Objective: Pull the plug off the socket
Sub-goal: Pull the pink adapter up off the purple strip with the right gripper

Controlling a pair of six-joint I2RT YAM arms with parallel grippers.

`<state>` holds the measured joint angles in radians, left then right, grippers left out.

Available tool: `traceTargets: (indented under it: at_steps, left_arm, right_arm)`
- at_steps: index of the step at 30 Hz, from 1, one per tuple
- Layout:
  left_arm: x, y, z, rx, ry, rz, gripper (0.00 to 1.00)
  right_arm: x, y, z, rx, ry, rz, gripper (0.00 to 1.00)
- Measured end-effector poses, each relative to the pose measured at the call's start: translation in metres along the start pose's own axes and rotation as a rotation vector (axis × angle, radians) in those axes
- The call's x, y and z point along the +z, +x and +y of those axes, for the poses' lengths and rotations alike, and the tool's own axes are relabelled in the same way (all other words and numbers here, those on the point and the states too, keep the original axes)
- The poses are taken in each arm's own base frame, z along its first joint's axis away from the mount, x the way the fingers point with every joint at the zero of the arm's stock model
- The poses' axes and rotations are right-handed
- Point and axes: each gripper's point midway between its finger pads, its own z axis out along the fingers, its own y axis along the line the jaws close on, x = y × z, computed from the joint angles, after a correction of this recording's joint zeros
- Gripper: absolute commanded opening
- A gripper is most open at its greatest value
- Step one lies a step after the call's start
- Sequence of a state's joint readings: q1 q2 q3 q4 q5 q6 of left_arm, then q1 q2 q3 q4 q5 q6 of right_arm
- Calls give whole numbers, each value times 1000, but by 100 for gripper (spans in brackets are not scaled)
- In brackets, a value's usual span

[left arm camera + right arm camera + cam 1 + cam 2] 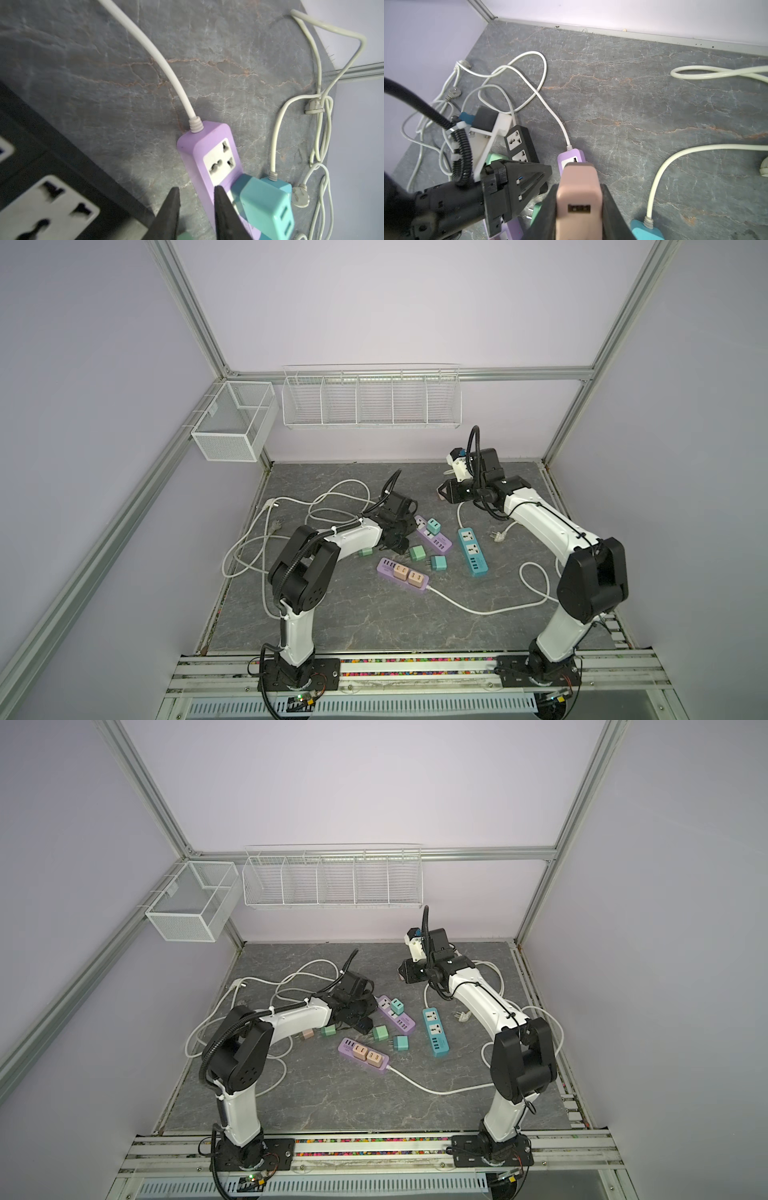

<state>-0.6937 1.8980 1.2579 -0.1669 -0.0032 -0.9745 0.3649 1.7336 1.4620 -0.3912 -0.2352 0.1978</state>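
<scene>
My right gripper [579, 187] is shut on a pink plug [578, 199] and hangs raised over the far middle of the table [444, 491]. Two more pink plugs [409, 575] sit in the near purple socket strip [384, 567]. A teal plug [264, 199] sits in the far purple socket strip [209, 149]. My left gripper [195, 190] hovers low between that strip and a black socket strip [47, 203]. Its jaws stand apart with only table and the purple strip's edge between the tips. A green plug [185, 235] lies below their base.
A teal socket strip [472, 551] lies to the right. Loose green plugs [416, 552] [438, 563] [365, 551] lie between the strips. White cables loop at the far left [291, 514] and across the near right [490, 608]. Wire baskets [370, 400] hang on the back wall.
</scene>
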Motion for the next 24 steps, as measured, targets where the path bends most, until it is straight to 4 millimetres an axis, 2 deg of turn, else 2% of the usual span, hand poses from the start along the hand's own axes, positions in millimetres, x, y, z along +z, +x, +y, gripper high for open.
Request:
traceTargets:
  at_steps: [4,7,10,14,17,24]
  left_arm:
    - [-30,-17,-17,30,49,-63,36]
    - [-46,-22,-19,46,70,-85,38]
    - [-52,-19,-13,56,72,-87,39]
    - [-50,-9,-6,64,75,-57,40]
    - [-50,-5,-4,77,76,-48,42]
    - [-59,6,-11,117,93,-48,49]
  right_arm:
    - [7,13,-15,113,-15,-3,24]
    - [12,24,-22,189,-32,7,24]
    - [11,19,-31,265,-54,-23,24]
    - [15,10,-51,368,-69,-80,23]
    - [28,11,-63,418,-67,-88,24]
    - [62,30,-77,498,-70,-48,24]
